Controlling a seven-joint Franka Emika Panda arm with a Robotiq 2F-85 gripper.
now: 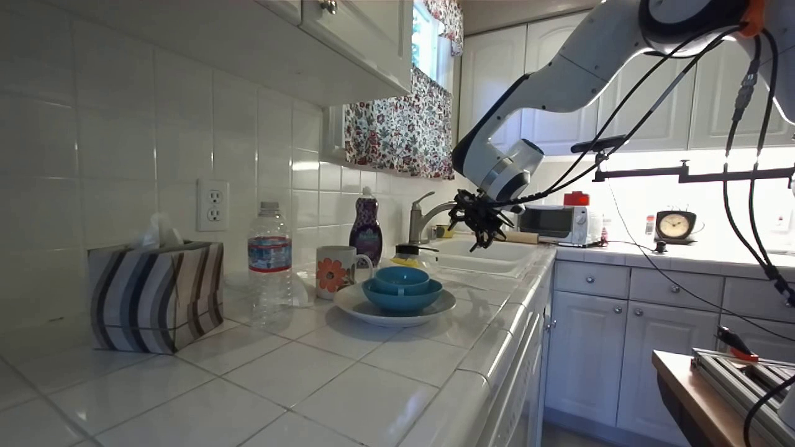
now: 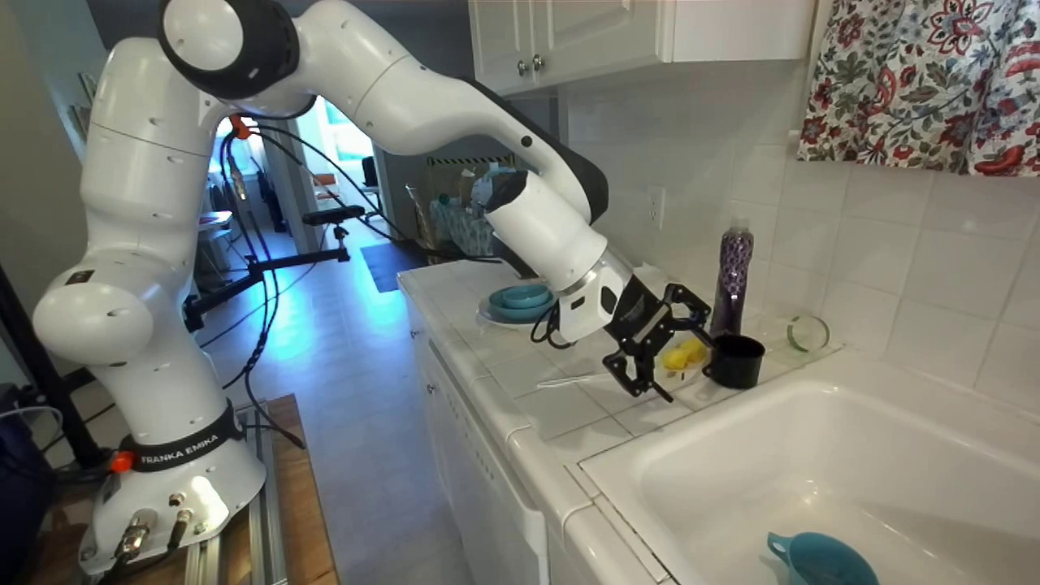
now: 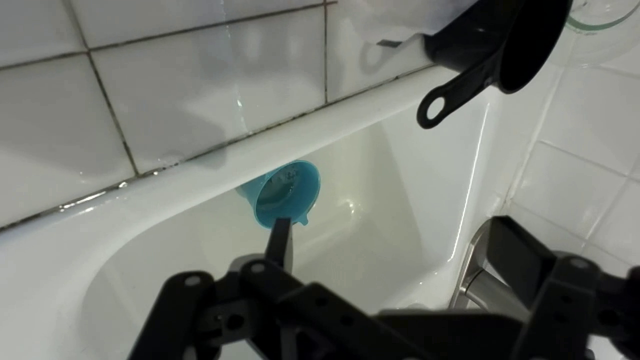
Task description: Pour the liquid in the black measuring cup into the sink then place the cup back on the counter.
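Note:
The black measuring cup (image 2: pixel 735 363) stands upright on the white tiled counter (image 2: pixel 561 418) beside the sink (image 2: pixel 821 388). In the wrist view the cup (image 3: pixel 532 47) is at the top right, its holed handle reaching over the rim of the sink (image 3: pixel 350 270). Its inside is dark, so I cannot tell what it holds. The cup (image 1: pixel 407 249) shows small in an exterior view behind the dishes. My gripper (image 2: pixel 686 359) is open and empty beside the cup, apart from it, above the counter and sink edge. The open fingers also show in the wrist view (image 3: pixel 390 225).
A blue cup (image 3: pixel 290 195) with some liquid lies in the sink. The grey faucet (image 1: pixel 422 220) stands at the sink's back. A purple soap bottle (image 2: pixel 731 280), a yellow item (image 2: pixel 685 354) and a clear glass (image 2: pixel 808 333) are near the cup. Blue bowls (image 1: pixel 402 292) stand farther along the counter.

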